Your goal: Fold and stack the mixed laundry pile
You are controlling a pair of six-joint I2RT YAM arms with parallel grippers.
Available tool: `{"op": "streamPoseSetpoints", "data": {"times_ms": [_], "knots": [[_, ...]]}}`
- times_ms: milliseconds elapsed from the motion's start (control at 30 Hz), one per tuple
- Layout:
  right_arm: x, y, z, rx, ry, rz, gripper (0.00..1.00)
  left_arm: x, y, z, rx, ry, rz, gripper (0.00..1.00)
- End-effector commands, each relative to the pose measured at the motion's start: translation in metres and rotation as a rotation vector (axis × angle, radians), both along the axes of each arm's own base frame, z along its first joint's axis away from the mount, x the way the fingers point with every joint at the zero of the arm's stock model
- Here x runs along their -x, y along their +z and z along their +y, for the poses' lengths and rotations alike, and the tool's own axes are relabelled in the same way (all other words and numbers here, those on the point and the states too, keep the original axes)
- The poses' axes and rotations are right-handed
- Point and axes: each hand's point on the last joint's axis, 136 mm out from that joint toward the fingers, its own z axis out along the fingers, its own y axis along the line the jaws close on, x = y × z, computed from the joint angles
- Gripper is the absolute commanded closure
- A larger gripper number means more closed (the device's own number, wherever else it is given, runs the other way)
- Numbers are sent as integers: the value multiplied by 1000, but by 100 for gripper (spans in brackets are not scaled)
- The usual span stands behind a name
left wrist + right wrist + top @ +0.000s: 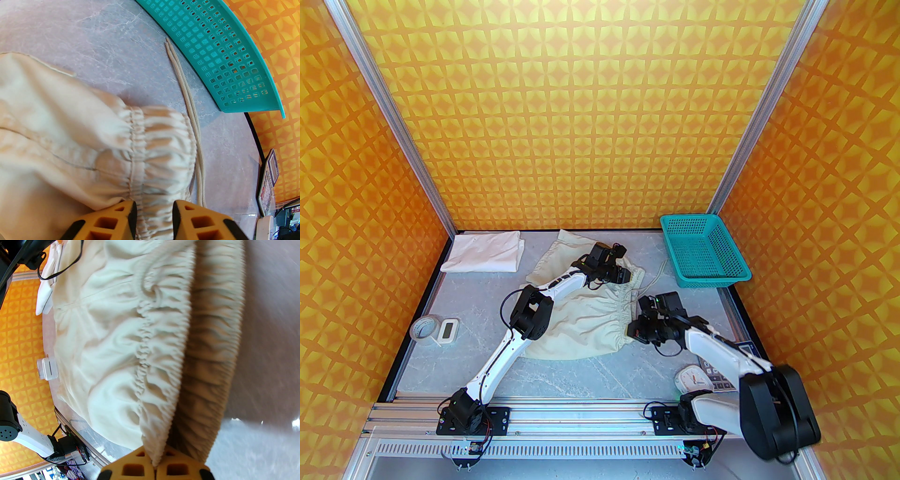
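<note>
Left of the teal plastic mesh basket [703, 253], pale cream gathered-waist cloth shorts [581, 323] lie spread, left gripper [153, 211] is open over the bunched waistband [161, 145], right gripper [154, 466] pinches tight on its edge.

The white T-shirt [485, 253] lies folded in the tabletop's far left corner. The pale cream shorts [586, 323] lie wrinkled in the middle, gathered waist toward the right edge.

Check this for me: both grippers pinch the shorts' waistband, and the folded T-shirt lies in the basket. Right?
Not quite. The folded T-shirt lies on the table at the far left, not in the basket, as the top view shows. Only the right gripper pinches the shorts by the waistband; the left gripper is open.
</note>
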Motion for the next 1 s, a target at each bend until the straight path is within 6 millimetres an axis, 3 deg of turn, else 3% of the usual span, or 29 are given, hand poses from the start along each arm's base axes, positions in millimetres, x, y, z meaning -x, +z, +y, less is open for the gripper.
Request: {"op": "streamPoseSetpoints", "data": {"times_ms": [0, 33, 133, 300, 500, 567, 633, 733, 867, 967], "knots": [[48, -33, -16, 81, -53, 204, 84, -11, -33, 18, -58, 54, 47, 69], [49, -35, -20, 104, -61, 206, 77, -11, -29, 17, -49, 45, 46, 68], [43, -27, -30, 167, -75, 170, 68, -8, -3, 16, -38, 17, 16, 64], [25, 15, -44, 250, -98, 50, 51, -1, 66, 18, -14, -24, -81, 53], [-10, 52, -23, 154, -86, -63, 54, 25, 139, 39, -17, -48, -148, 51], [-19, 56, -14, 149, -58, -87, 55, 37, 148, 58, -30, -22, -142, 51], [-27, 58, -1, 138, -16, -101, 56, 48, 148, 86, -51, 24, -131, 51], [-42, 53, 20, 134, 32, -110, 57, 66, 133, 140, -99, 117, -81, 53], [-63, 33, 42, 128, 72, -82, 59, 97, 87, 220, -202, 249, 18, 59], [-73, 11, 48, 146, 87, -45, 59, 109, 56, 272, -247, 340, 102, 70]]}}
